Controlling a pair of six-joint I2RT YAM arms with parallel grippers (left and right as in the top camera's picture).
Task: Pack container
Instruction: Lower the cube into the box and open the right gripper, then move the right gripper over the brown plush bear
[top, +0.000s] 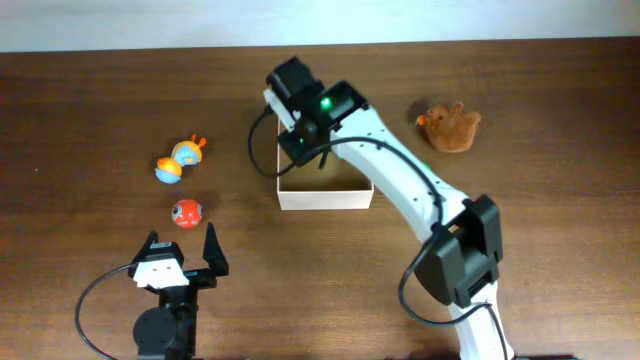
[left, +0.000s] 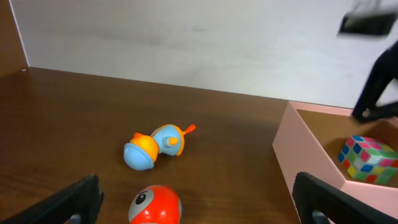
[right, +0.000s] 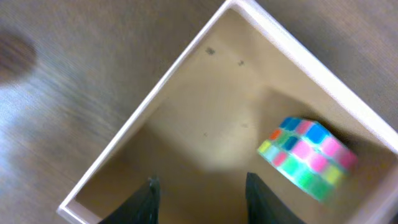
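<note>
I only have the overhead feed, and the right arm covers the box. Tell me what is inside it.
Observer: One multicoloured puzzle cube lies on the container floor, close to a wall. Nothing else shows inside.
Operator: Report the right gripper's fingers.
Observer: The right gripper hangs above the tan floor, jaws apart with nothing between them. The cube sits off to one side.

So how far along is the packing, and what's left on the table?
Done: the colourful cube lies inside the box. In hand: nothing; the right tool hangs open over the box, and the left tool sits open just short of the red ball. Left: red ball, green ball, orange-and-blue toy and brown plush, all out on the table.
</note>
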